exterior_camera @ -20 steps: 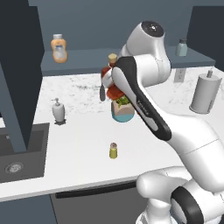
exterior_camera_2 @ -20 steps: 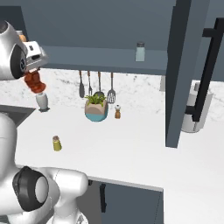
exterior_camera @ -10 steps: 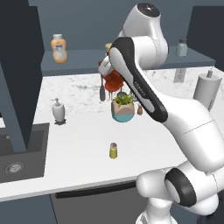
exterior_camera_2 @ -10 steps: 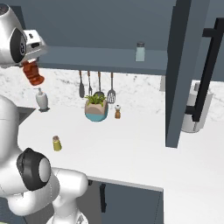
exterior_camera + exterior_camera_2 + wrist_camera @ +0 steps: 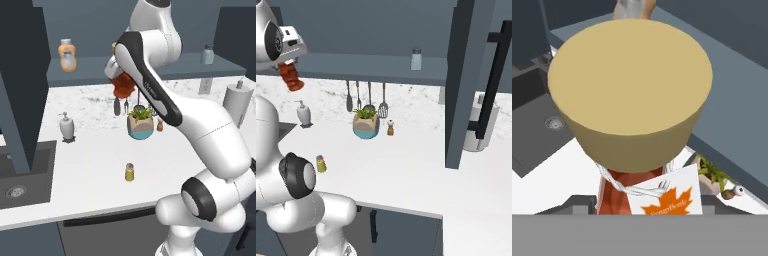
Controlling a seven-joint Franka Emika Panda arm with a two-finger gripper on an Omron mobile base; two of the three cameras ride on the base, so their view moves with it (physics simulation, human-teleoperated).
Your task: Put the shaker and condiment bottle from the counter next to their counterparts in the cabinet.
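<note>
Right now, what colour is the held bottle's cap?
Tan; the bottle cap shows best in the hand view.

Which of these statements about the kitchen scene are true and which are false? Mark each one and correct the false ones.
1. The gripper holds the condiment bottle in the air above the counter. True.
2. The yellow-olive shaker already stands on the cabinet shelf. False: it stands on the counter.
3. The squat orange bottle stands on the shelf. True.
4. The pale grey-green shaker lies on its side. False: it stands upright on the shelf.
5. The potted plant sits in the sink. False: it sits on the counter below the hanging utensils.
</note>
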